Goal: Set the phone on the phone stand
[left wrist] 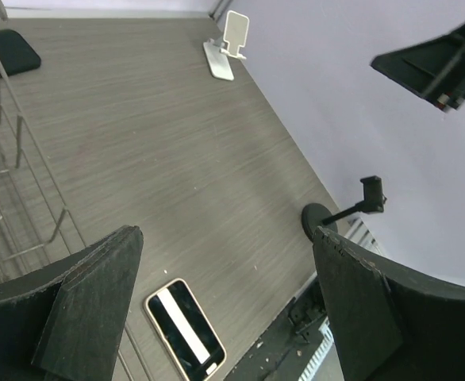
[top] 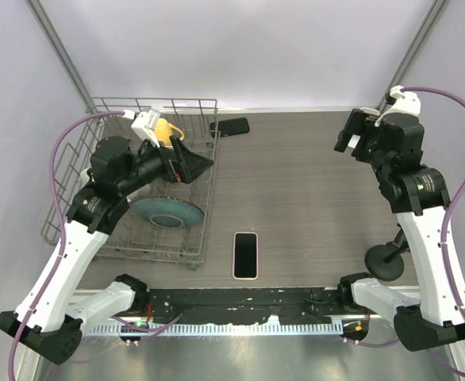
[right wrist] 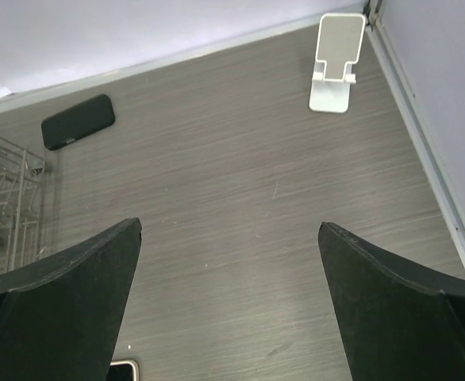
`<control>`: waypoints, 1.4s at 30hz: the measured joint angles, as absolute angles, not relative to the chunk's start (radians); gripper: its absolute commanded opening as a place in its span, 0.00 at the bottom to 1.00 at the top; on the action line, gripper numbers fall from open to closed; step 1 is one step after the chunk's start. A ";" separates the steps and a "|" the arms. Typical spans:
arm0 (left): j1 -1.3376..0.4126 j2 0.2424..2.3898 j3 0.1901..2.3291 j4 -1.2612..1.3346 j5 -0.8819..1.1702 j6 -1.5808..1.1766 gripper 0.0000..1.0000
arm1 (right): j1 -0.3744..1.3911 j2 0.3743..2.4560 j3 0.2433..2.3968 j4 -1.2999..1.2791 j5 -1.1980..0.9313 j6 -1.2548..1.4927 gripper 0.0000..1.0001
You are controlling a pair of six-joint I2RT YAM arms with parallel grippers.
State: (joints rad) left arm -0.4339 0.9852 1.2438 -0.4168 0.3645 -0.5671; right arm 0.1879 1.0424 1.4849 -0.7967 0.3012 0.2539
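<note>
Phone: one, lying flat; one phone stand; left tool and right tool both wide, empty.

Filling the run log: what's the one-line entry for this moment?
phone: flat on table, untouched | phone stand: empty | left gripper: open, empty | right gripper: open, empty

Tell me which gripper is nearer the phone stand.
Right. The right gripper hangs near the phone stand, far right; the left gripper is across the table, over the wire rack.
</note>
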 measured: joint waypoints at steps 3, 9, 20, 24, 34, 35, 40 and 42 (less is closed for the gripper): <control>-0.434 0.955 1.221 -0.424 0.387 -0.570 0.93 | 0.188 1.072 1.485 -0.811 0.295 0.274 0.99; -0.434 0.881 1.171 -0.441 0.432 -0.594 0.93 | 0.188 1.052 1.467 -0.812 0.286 0.313 0.99; -0.439 0.815 1.130 -0.470 0.476 -0.616 0.93 | 0.188 1.279 1.530 -0.821 0.245 0.324 0.99; -0.473 0.835 1.130 -0.471 0.476 -0.598 0.93 | 0.188 1.435 1.563 -0.816 0.248 0.315 0.99; -0.586 0.903 1.130 -0.492 0.444 -0.534 0.93 | 0.122 1.826 1.840 -0.793 0.311 0.276 0.97; -0.593 0.908 1.130 -0.493 0.431 -0.523 0.93 | 0.108 1.854 1.862 -0.791 0.310 0.272 0.96; -0.631 0.938 1.141 -0.507 0.383 -0.479 0.93 | -0.003 2.006 1.973 -0.790 0.261 0.243 0.94; -0.649 0.951 1.147 -0.514 0.371 -0.462 0.93 | -0.045 2.053 2.003 -0.789 0.250 0.231 0.94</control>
